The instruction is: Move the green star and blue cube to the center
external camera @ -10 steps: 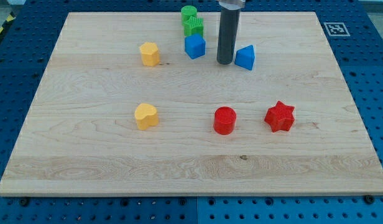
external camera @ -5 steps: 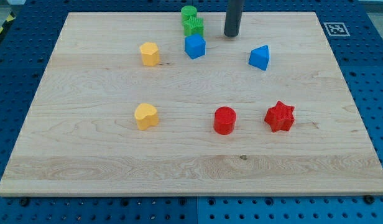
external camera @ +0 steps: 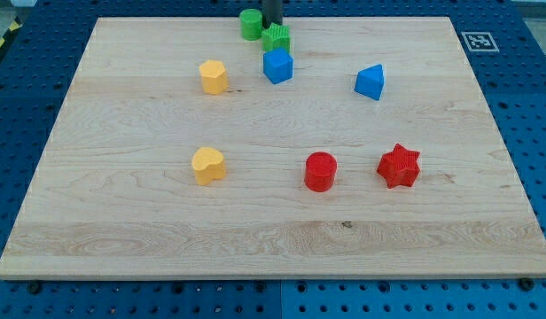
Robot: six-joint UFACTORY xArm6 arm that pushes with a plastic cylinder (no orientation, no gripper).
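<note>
The green star (external camera: pixel 276 38) lies near the board's top edge, just above the blue cube (external camera: pixel 277 66), close to or touching it. My tip (external camera: pixel 271 25) is at the view's top, right behind the green star and beside the green cylinder (external camera: pixel 250 24), which sits to the tip's left. Only the rod's lowest part shows.
A blue triangular block (external camera: pixel 370 81) lies right of the cube. A yellow block (external camera: pixel 214 77) is at upper left, a yellow heart (external camera: pixel 207 165) at lower left. A red cylinder (external camera: pixel 321 171) and a red star (external camera: pixel 399 166) sit at lower right. The wooden board (external camera: pixel 122 230) has a marker tag (external camera: pixel 477 40) to its right, on the blue surface.
My tip moved up and left from beside the blue triangular block to behind the green star. The triangular block shifted right earlier. The green cylinder was pushed left.
</note>
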